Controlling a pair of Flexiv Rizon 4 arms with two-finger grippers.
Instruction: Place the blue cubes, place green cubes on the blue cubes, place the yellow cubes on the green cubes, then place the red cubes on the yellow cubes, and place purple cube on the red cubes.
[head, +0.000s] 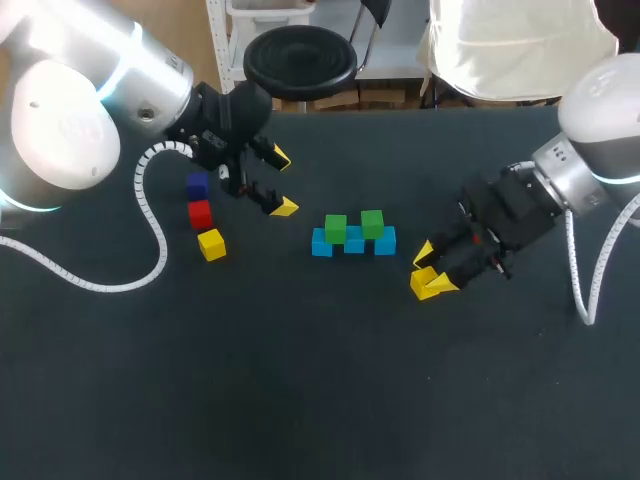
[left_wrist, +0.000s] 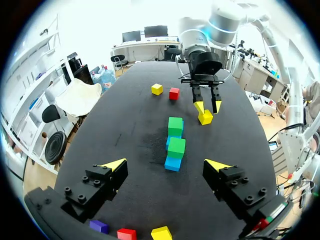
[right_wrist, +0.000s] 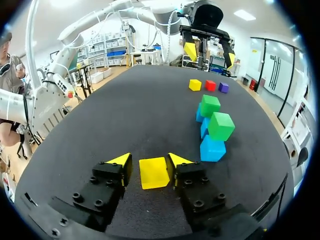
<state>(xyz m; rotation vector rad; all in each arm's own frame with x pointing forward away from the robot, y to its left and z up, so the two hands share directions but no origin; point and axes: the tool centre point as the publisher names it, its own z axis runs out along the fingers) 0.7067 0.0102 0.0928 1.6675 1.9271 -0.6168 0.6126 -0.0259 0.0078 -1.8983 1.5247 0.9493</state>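
Blue cubes (head: 353, 243) are laid in a row at mid-table, and two green cubes (head: 335, 228) are set on top of them. Near that row, a yellow cube (right_wrist: 153, 172) is flanked by the right gripper (right_wrist: 150, 160), its fingers kept narrowly apart, with a thin gap seen at one side. The left gripper (head: 281, 182) is held with fingers spread wide, near a line formed by a purple cube (head: 197, 186), a red cube (head: 200, 213) and a second yellow cube (head: 211, 244).
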